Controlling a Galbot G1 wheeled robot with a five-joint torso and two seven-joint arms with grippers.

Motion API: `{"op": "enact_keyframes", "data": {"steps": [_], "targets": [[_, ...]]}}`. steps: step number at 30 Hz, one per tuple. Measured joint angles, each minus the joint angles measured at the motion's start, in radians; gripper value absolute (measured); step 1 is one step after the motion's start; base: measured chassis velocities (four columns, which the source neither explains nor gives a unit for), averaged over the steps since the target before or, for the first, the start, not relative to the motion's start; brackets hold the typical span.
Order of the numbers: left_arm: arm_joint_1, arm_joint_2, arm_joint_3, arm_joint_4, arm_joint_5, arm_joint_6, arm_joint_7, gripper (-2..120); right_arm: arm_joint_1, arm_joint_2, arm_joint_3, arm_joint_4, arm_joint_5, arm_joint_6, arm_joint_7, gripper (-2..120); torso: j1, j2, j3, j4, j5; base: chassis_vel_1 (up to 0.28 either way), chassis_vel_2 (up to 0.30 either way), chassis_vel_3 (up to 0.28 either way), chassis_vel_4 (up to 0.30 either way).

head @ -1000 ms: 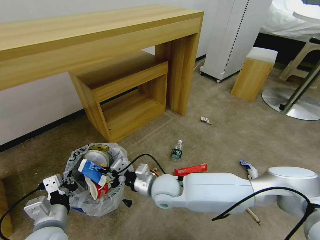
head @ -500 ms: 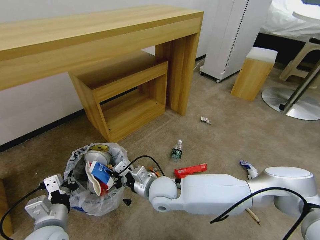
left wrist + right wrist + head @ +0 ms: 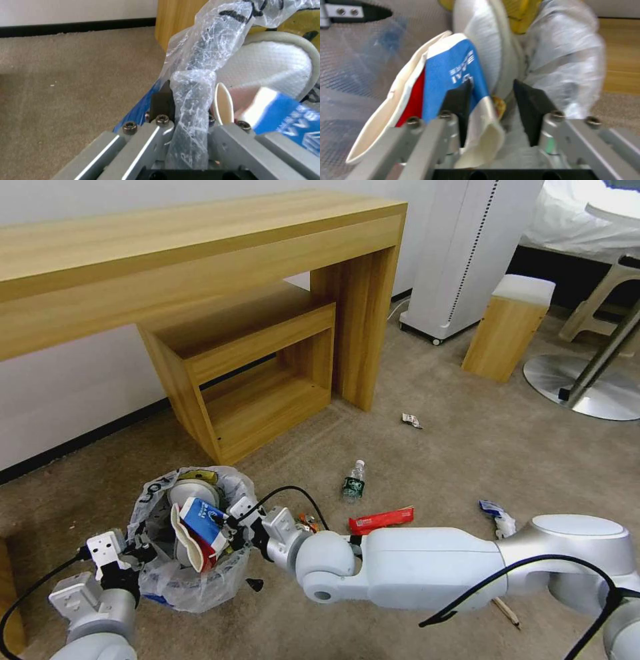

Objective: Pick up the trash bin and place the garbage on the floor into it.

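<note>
On the carpet (image 3: 467, 447) sit one bottle (image 3: 353, 483) and one red wrapper (image 3: 380, 519); left gripper (image 3: 186, 117) clamps the bin (image 3: 193, 580) rim, right gripper (image 3: 490, 105) jaws apart around a blue packet (image 3: 453, 77).

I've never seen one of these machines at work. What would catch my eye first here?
The bag-lined trash bin on the carpet, stuffed with litter, with both arms at it: the left gripper is clamped on its rim and the right gripper stands open over a blue-and-white packet inside. Next, litter still on the floor: a small bottle and a red wrapper right of the bin.
</note>
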Motion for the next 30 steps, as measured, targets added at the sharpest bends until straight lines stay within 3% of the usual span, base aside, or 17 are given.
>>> {"op": "enact_keyframes", "data": {"steps": [9, 16, 23, 28, 30], "targets": [[0.01, -0.014, -0.001, -0.002, 0.01, -0.001, 0.001, 1, -0.018, -0.027, 0.038, 0.023, -0.024, 0.026, -0.01, 68, 0.0, 0.0, 0.0, 0.0001, 0.0, 0.0, 0.0, 0.0, 0.0], [0.012, -0.021, 0.001, -0.001, 0.023, -0.005, 0.004, 1, -0.057, -0.067, 0.157, 0.061, -0.03, 0.057, -0.028, 96, 0.0, 0.0, 0.0, 0.0002, 0.0001, 0.0, 0.0, 0.0, 0.0], [0.012, -0.02, -0.001, 0.001, 0.024, -0.007, 0.006, 1, -0.12, -0.133, 0.341, 0.076, 0.01, 0.06, -0.033, 100, 0.0, 0.0, 0.0, 0.0002, 0.0001, 0.0, 0.0, 0.0, 0.0], [0.01, -0.014, -0.003, 0.009, 0.021, -0.009, 0.006, 1, -0.234, -0.194, 0.51, 0.088, 0.103, 0.052, 0.04, 100, 0.0, 0.0, 0.0, -0.0001, 0.0002, 0.0, 0.0, 0.0, 0.0], [0.009, -0.013, -0.002, 0.011, 0.021, -0.009, 0.006, 1, -0.252, -0.201, 0.531, 0.088, 0.114, 0.048, 0.053, 100, 0.0, 0.0, 0.0, 0.0002, 0.0001, 0.0, 0.0, 0.0, 0.0]]}}
